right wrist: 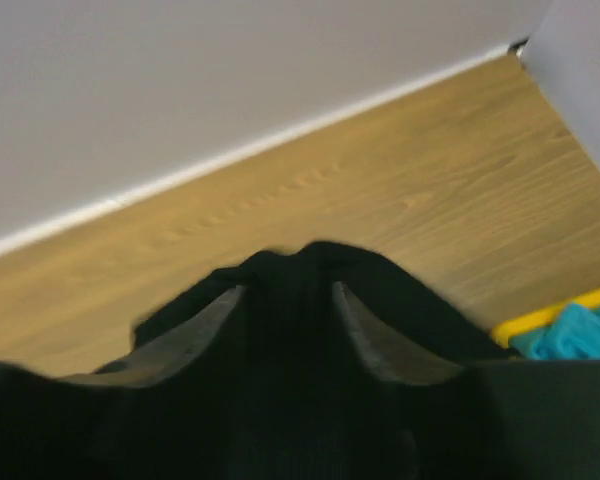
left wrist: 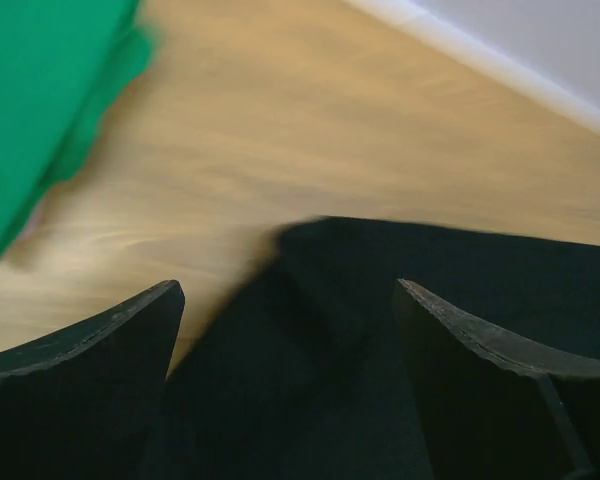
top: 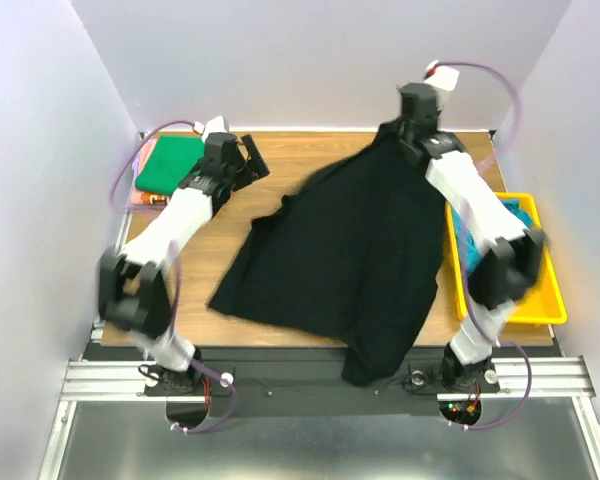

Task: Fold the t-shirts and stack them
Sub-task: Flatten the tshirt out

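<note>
The black t-shirt [top: 350,250] lies spread across the middle of the table, its near end hanging over the front edge. My right gripper [top: 408,128] is opening on its far end at the back of the table; in the right wrist view the cloth [right wrist: 410,295] is bunched between and around the gripper [right wrist: 288,287]. My left gripper [top: 250,162] is open and empty at the back left, just short of the shirt's left corner [left wrist: 460,270]; its fingers [left wrist: 285,290] stand wide apart. A folded bright green t-shirt [top: 168,165] lies at the back left, also in the left wrist view [left wrist: 40,100].
A yellow tray [top: 550,300] on the right holds the teal-blue t-shirt [top: 520,212]; both show in the right wrist view, the tray [right wrist: 540,322] and the shirt [right wrist: 580,335]. A pinkish strip [top: 143,200] shows under the green shirt. Walls close in the table at the back and sides.
</note>
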